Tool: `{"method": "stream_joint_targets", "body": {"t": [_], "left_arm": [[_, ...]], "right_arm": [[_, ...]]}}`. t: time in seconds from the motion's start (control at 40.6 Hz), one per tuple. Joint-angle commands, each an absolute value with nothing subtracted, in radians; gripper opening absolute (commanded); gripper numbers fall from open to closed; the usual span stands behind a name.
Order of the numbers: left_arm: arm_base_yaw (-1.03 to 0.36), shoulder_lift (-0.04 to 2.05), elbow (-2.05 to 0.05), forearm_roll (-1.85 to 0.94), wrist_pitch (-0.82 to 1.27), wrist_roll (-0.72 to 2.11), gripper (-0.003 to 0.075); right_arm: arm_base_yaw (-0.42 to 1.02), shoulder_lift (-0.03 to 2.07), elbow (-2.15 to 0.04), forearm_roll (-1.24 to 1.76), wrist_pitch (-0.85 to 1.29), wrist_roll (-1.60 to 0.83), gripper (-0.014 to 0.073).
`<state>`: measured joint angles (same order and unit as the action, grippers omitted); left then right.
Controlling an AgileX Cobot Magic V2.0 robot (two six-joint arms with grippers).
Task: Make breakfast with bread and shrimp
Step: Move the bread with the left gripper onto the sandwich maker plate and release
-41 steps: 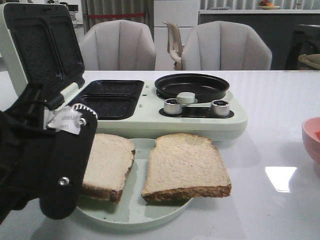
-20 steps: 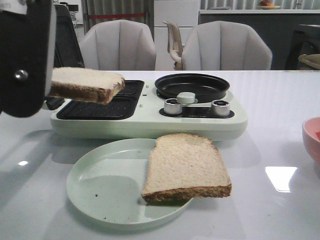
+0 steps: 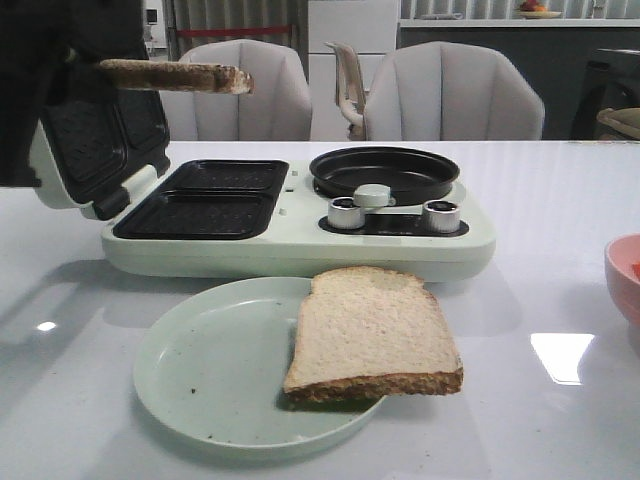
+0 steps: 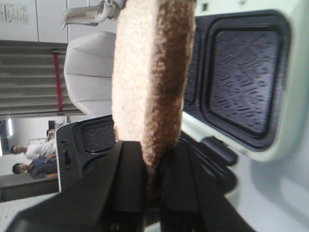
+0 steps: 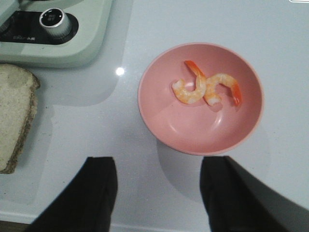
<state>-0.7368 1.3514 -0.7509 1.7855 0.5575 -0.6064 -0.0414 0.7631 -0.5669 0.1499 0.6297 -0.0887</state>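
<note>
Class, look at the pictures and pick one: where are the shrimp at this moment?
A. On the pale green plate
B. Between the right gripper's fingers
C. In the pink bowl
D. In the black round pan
C: the right wrist view shows two shrimp lying in the pink bowl, with the open right gripper short of the bowl, holding nothing.

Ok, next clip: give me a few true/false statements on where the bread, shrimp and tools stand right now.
1. The left tool is clamped on a bread slice held in the air above the sandwich maker. True.
2. Two slices lie on the plate. False: only one slice is there.
3. The shrimp sit in the pink bowl. True.
4. The right tool holds a shrimp. False: it is open and empty, over the table beside the bowl.
5. The round pan holds shrimp. False: it is empty.
</note>
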Motion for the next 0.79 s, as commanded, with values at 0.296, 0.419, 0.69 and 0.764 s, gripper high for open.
{"method": "stream_joint_targets", "body": {"t": [0.296,0.419,0.69,0.764], "left_arm": [[-0.56,1.656,-1.097,1.85,0.405,-0.622,0.0101],[-0.509,1.748,-1.192,1.85,0.343,-0.622,0.0101],[-0.432,1.915,-1.372,1.85,0.305,-0.622,0.0101],[-0.42,1.947,-1.405,1.85,0.302,-0.622,0.0101]], "right_arm": [[-0.038,0.765,-0.595,0.148,0.562,-0.097,0.0495],[-0.038,0.765,-0.595,0.148,0.562,-0.097,0.0495],[-0.038,0.765,-0.595,0.148,0.562,-0.097,0.0495],[-0.038,0.765,-0.595,0.148,0.562,-0.097,0.0495]]}}
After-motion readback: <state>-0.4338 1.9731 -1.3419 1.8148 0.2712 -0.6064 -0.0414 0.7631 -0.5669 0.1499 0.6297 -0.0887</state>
